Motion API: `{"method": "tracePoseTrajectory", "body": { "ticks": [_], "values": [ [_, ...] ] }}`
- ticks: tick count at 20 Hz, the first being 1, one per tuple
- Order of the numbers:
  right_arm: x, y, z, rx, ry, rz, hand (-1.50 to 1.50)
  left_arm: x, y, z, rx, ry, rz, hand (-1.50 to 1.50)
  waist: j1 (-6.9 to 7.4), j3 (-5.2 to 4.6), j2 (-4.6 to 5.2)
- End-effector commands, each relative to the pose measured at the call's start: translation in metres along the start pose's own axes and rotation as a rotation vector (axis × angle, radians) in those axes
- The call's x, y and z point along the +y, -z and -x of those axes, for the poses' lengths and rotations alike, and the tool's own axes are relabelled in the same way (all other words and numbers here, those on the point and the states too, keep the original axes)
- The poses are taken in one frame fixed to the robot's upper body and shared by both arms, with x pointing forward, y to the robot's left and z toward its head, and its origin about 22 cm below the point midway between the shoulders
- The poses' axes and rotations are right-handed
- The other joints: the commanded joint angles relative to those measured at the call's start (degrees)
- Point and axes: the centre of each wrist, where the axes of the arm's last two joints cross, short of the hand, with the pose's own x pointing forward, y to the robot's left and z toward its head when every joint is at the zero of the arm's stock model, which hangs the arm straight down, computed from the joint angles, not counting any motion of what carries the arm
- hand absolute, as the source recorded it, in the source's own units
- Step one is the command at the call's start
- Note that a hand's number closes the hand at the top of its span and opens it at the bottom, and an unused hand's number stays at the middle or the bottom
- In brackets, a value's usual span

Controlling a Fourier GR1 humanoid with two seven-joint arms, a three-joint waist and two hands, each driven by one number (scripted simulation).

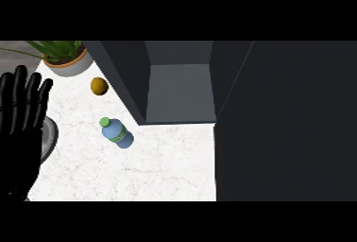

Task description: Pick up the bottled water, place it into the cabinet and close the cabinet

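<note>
The bottled water [115, 133] is a small blue bottle with a green cap and a green band, standing on the white table [160, 165] well apart from the fingers [28, 90] and off to their right. The dark cabinet [178, 80] stands open past the bottle with nothing to see inside it, and its big door [286, 123] swings out on the far right. The left hand [20, 127] rests at the left edge, fingers straight up and spread, holding nothing, with a plant pot [68, 64] and a yellow fruit [99, 86] near their tips.
</note>
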Motion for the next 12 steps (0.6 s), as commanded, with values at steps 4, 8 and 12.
{"method": "tracePoseTrajectory", "body": {
  "ticks": [4, 8, 12],
  "values": [
    [0.011, -0.022, -0.028, -0.017, -0.013, -0.010, -1.50, 0.022, 0.012, 0.012, -0.004, -0.055, 0.091, -1.50, 1.55, 0.52, 0.27],
    [0.030, -0.029, -0.025, 0.047, 0.119, -0.225, -1.50, 0.024, -0.002, 0.026, 0.176, -0.268, 0.115, -1.50, 2.12, 0.45, 0.21],
    [0.032, -0.055, -0.046, 0.060, 0.139, -0.248, -1.50, 0.024, -0.014, 0.029, 0.202, -0.284, 0.105, -1.50, 1.52, 0.52, 0.17]
  ]
}}
